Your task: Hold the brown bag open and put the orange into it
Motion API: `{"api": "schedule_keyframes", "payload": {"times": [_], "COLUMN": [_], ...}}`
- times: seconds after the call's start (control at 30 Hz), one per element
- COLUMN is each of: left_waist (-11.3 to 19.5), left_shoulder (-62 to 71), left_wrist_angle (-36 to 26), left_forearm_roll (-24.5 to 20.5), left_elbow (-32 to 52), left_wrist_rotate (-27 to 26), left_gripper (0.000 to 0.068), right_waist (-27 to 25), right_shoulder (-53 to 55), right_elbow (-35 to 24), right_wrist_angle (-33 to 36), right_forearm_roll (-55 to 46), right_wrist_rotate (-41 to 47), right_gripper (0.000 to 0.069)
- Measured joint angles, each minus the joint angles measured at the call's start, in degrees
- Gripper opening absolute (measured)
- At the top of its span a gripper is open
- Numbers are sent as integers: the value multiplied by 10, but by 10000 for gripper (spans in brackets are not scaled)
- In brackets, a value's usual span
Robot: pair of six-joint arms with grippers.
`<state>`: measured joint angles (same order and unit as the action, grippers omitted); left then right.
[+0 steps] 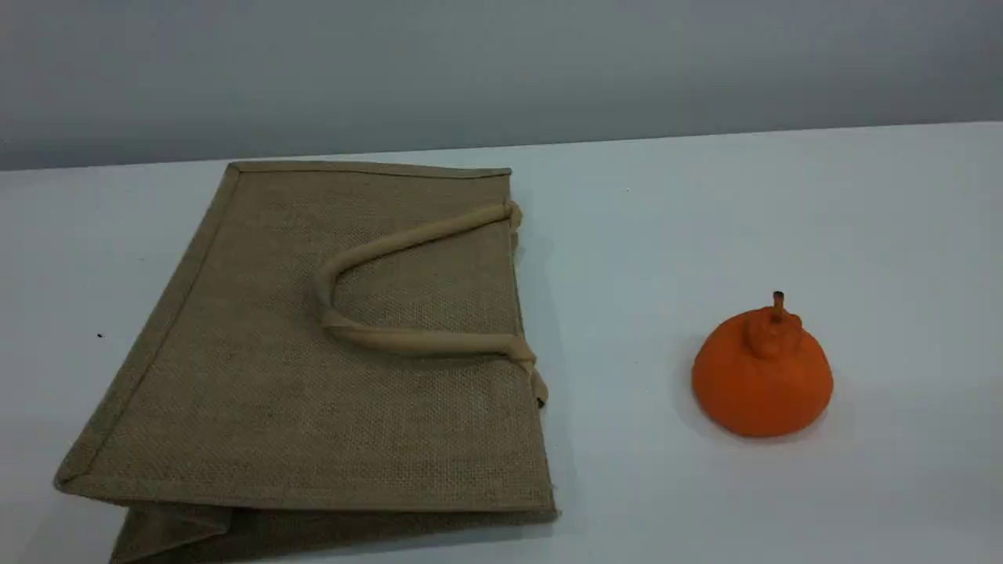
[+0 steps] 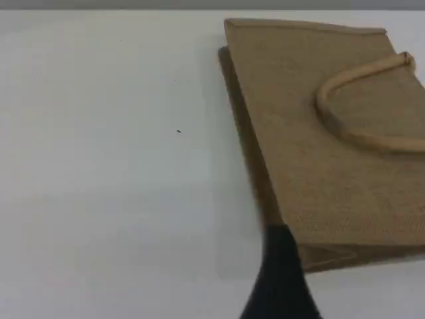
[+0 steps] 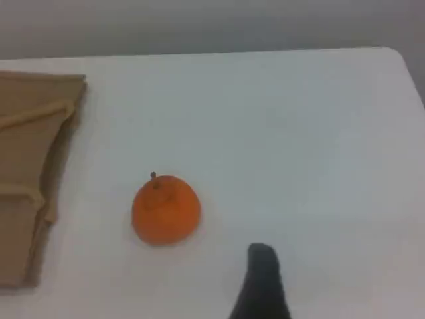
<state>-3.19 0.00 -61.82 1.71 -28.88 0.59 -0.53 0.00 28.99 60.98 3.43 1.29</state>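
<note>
**Bag to the left arm, orange to the right: both end effectors empty and clear**

Fingertips first: in my left wrist view the left end effector (image 2: 282,276) shows one dark fingertip at the bottom edge, holding nothing, its jaws spread wide. Its tip overlaps the near left corner of the large tan-brown woven jute bag (image 2: 332,133); I cannot tell whether it touches. The bag spreads up and to the right from there. The right end effector (image 3: 262,282) is likewise wide and empty, with the small matte orange toy fruit (image 3: 166,209) ahead and to its left, apart from it.

Neither arm appears in the scene view. There the bag (image 1: 313,337) lies flat on the white surface (image 1: 705,196), left of centre, long axis running away from me. Its mouth edge faces right, toward the orange (image 1: 762,376), with the beige rope handle (image 1: 407,341) folded back onto the upper panel. The orange sits upright on its flat base, stem up, well right of the mouth. I judge the left arm nearer the bag, the right nearer the orange.
</note>
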Motion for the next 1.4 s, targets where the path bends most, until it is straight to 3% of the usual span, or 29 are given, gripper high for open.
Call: {"api": "schedule_keyframes", "payload": {"times": [0.17,0.33,0.53,0.9,1.13,1.4], "left_waist": [-1,-1,-1,-1,-1,-47], "left_shoulder": [13,96,251,539,695,836], "left_wrist_angle": [3,45,107,270,375,425], "left_forearm_roll": [-1,-1,36,31,81,90], "left_elbow": [-4,-36,-90,-97,-97,-152], "left_wrist_rotate": [-3,-6,-6,32,30,29], "left_gripper": [459,459,459,459,459,459], "right_waist": [0,0,0,0,0,0], "right_shoulder": [0,45,154,390,530,667], "right_elbow": [0,9,19,19,19,19], "right_wrist_angle": [-2,-14,-95,-265,-352,-410], "right_forearm_roll": [10,30,111,223,307,437], "right_wrist_rotate": [-6,-31,-59,-120,-201,-334], "right_gripper": [489,489,489,489,489,489]}}
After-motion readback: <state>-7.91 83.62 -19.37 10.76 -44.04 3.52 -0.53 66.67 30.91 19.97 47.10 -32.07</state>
